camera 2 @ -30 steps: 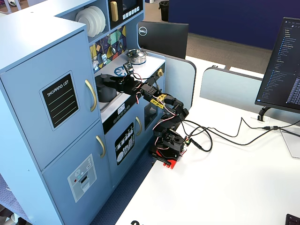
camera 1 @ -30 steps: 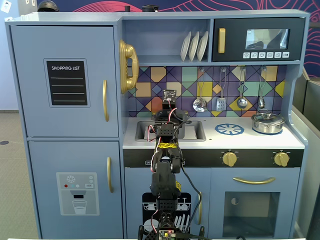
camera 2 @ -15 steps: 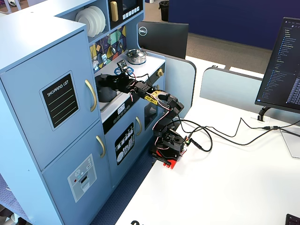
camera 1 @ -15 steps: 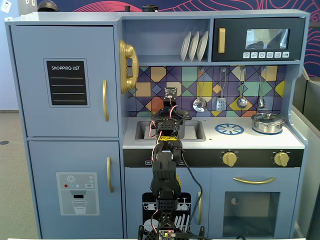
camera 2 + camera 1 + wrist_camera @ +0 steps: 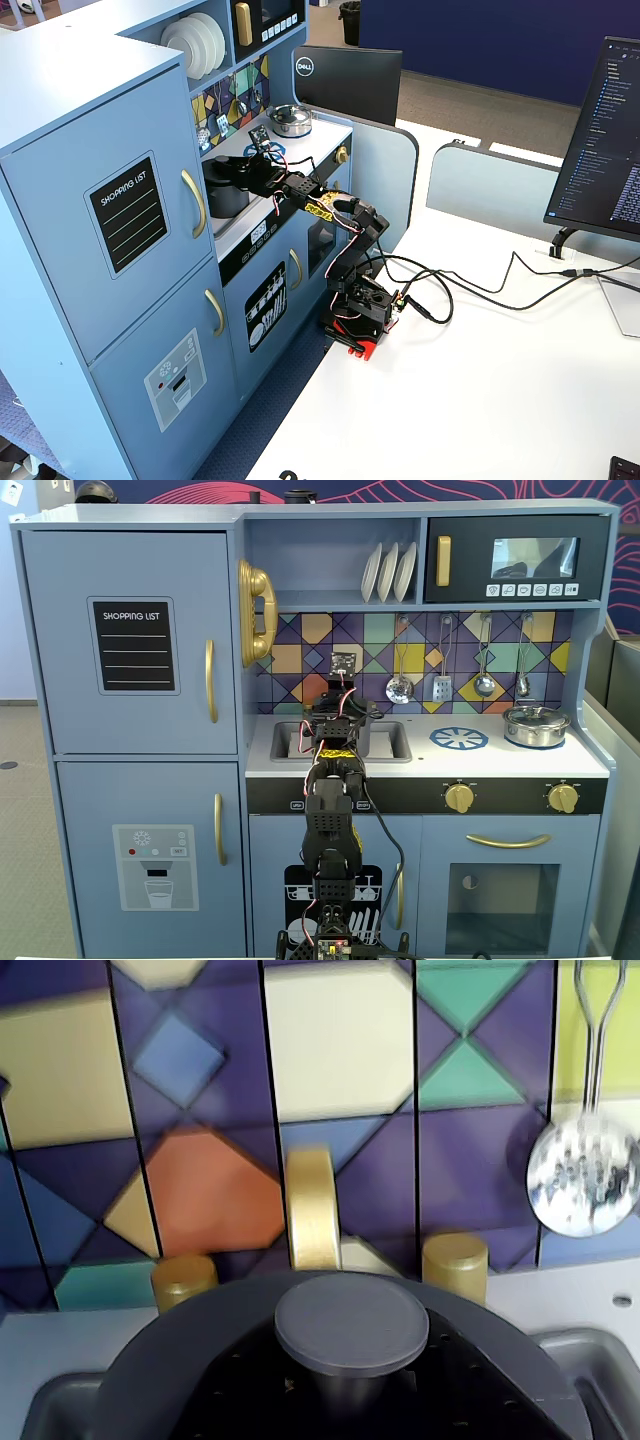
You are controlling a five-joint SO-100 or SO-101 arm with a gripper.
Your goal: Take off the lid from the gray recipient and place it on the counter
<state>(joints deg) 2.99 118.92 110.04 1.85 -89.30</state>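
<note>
The flat round matte dark-gray lid (image 5: 340,1360) with its small central knob (image 5: 351,1324) sits on the matte dark-gray cylindrical pot (image 5: 226,184), which stands in the sink recess of the toy kitchen's white counter (image 5: 500,763). The black two-finger gripper (image 5: 245,171) hovers over the lid; whether its jaws are spread or closed cannot be told.

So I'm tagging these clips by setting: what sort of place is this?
Probably an office or lab, not a real kitchen. A blue toy kitchen stands against a white desk that carries the arm. A computer monitor and a Dell screen stand nearby, with partition panels behind.
</note>
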